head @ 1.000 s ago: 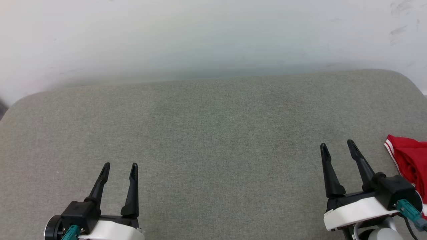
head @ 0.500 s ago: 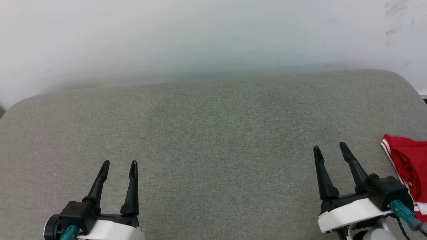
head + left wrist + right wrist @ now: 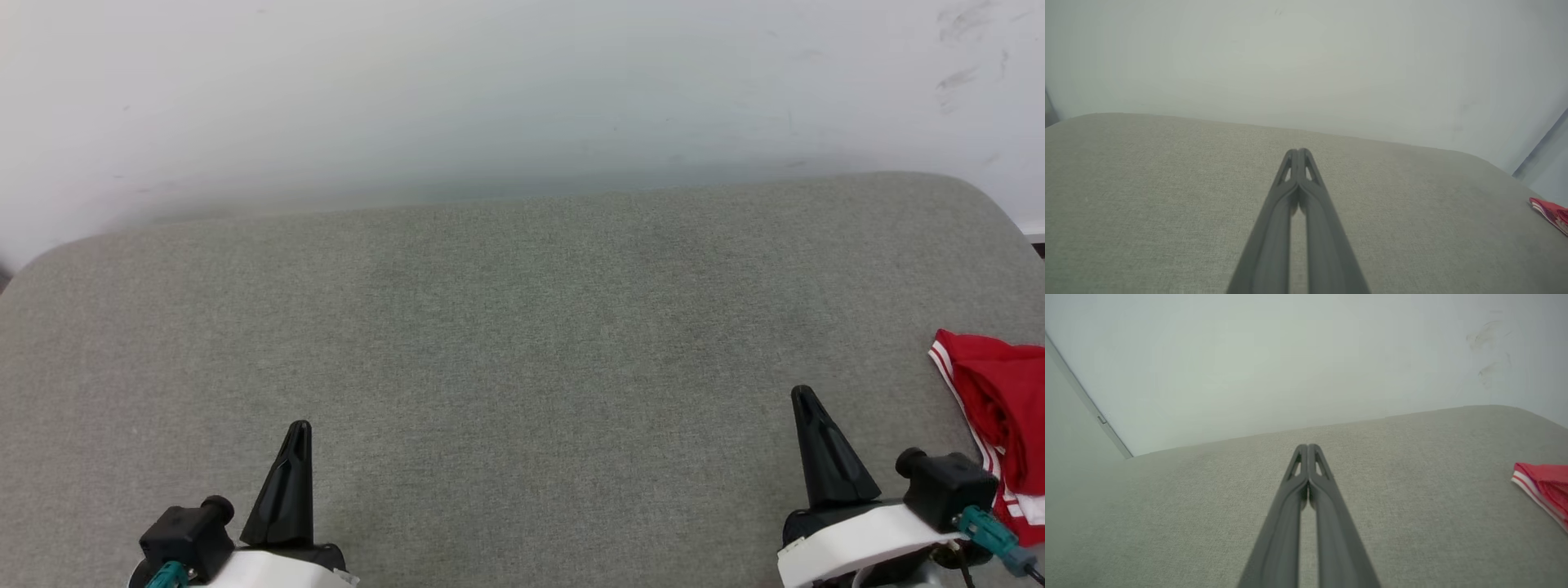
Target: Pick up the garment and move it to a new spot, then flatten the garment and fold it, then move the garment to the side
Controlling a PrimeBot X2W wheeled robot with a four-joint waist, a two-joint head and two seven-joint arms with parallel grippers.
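Observation:
The red garment with its red-and-white stripe trim lies bunched at the far right edge of the grey cushion, cut off by the frame. It also shows as a red corner in the left wrist view and at the right of the right wrist view. My right gripper is shut on nothing, just left of the garment and apart from it. My left gripper is shut and empty at the lower left. Both wrist views show the fingertips pressed together.
A pale wall rises right behind the cushion's far edge. The cushion's rounded corners fall away at the far left and far right. A wall corner line runs down the left of the right wrist view.
Both grippers have gone from open to shut and drawn back toward the bottom of the head view. The garment has not moved.

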